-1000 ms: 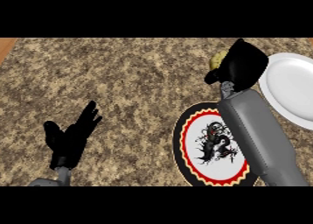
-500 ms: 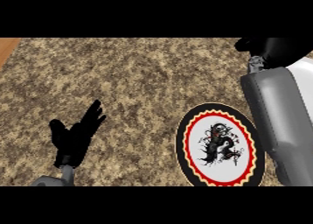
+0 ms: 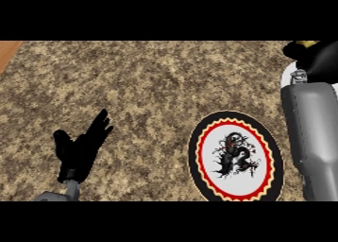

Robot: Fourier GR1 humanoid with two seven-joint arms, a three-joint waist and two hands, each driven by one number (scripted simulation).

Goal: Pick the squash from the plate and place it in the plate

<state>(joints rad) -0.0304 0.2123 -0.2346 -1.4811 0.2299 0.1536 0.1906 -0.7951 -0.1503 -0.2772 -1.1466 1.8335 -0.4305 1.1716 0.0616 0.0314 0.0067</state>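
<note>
Rightward swings the right arm point(image 3: 315, 142), now off the dragon plate point(image 3: 234, 156) and hiding most of the white plate point(image 3: 286, 79), while the left hand point(image 3: 81, 149) rests open at lower left and the right hand point(image 3: 328, 59), upper right, clutches the squash point(image 3: 306, 44) mid-carry, next needing lowering and release.

Below me lay the counter point(image 3: 151, 90), its top a mottled stone of brown, tan and dark flecks, and it filled nearly all that I saw. Beyond the counter's left edge, at its far corner, a wedge of orange-brown wood point(image 3: 0, 56) showed, smooth and plain beside the speckle; it was widest at the far side and narrowed toward me along that edge
</note>
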